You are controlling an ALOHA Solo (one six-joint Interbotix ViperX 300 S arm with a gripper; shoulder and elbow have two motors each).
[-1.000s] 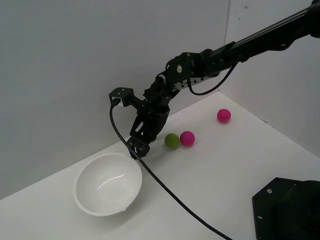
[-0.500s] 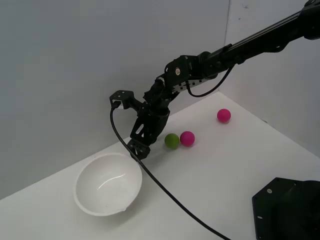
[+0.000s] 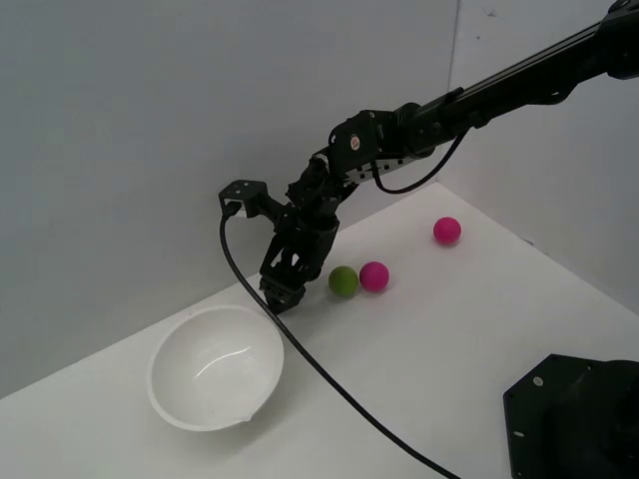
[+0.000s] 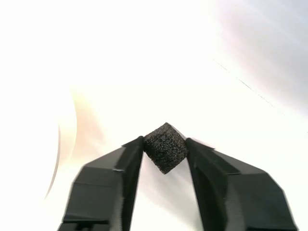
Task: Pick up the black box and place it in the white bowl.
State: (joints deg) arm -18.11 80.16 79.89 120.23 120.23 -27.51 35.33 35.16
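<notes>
In the wrist view the black box (image 4: 165, 147), a small rough matte cube turned corner-up, sits clamped between my two black fingers (image 4: 125, 163); my gripper (image 4: 165, 144) is shut on it. In the exterior view the gripper (image 3: 283, 292) points down just above the table, beside the far rim of the white bowl (image 3: 215, 366) on the exterior view's right. The cube itself is hidden by the fingers in that view. The bowl's pale curved edge (image 4: 60, 144) shows faintly in the wrist view.
A green ball (image 3: 343, 280) and a pink ball (image 3: 374, 275) lie touching just to the exterior view's right of the gripper. Another pink ball (image 3: 447, 231) lies farther back. A black cable (image 3: 329, 384) trails across the table. The robot base (image 3: 574, 419) fills the lower right corner.
The gripper has stayed in about the same place beside the bowl's rim and closed its fingers on the cube. The balls and bowl have not moved.
</notes>
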